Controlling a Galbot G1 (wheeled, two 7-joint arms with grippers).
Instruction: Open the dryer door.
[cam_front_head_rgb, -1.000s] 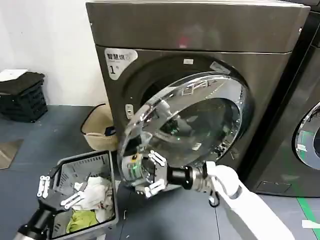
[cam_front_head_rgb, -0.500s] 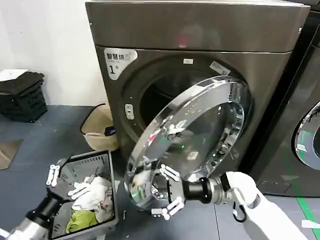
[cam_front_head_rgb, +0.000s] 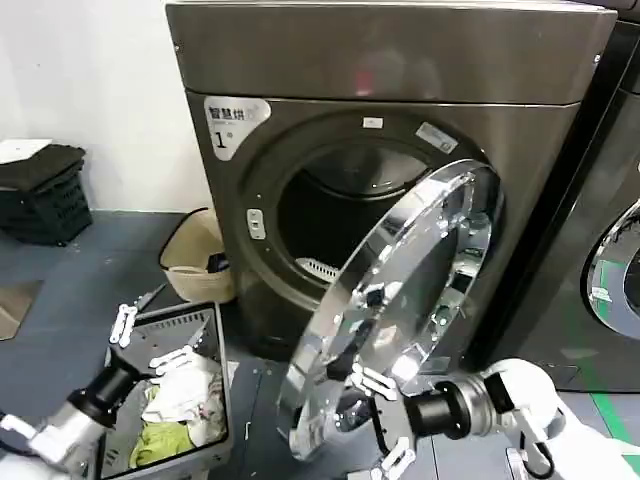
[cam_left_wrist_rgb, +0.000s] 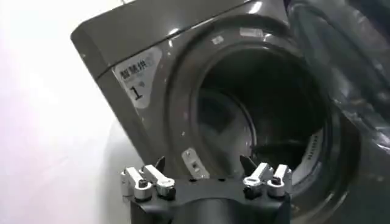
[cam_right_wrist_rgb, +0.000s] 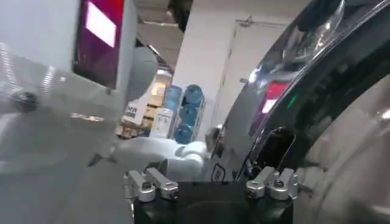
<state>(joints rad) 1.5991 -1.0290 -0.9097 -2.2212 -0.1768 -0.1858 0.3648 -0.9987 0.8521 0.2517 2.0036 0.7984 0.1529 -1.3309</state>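
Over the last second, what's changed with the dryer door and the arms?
The dryer door swung wider, exposing the drum. The right gripper, open at its lower rim, moved down and rightward with it. The left gripper, open, rose slightly over the laundry basket. The dryer and basket stayed put.

dryer door (cam_front_head_rgb: 400, 310) – glossy mirror chrome, machine body (cam_front_head_rgb: 390, 50) – brushed metal

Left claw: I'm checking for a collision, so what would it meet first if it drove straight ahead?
Probably the dryer's front first: the left claw, open, points at the left rim of the open drum mouth, with the dryer door swung aside. Depth is unclear.
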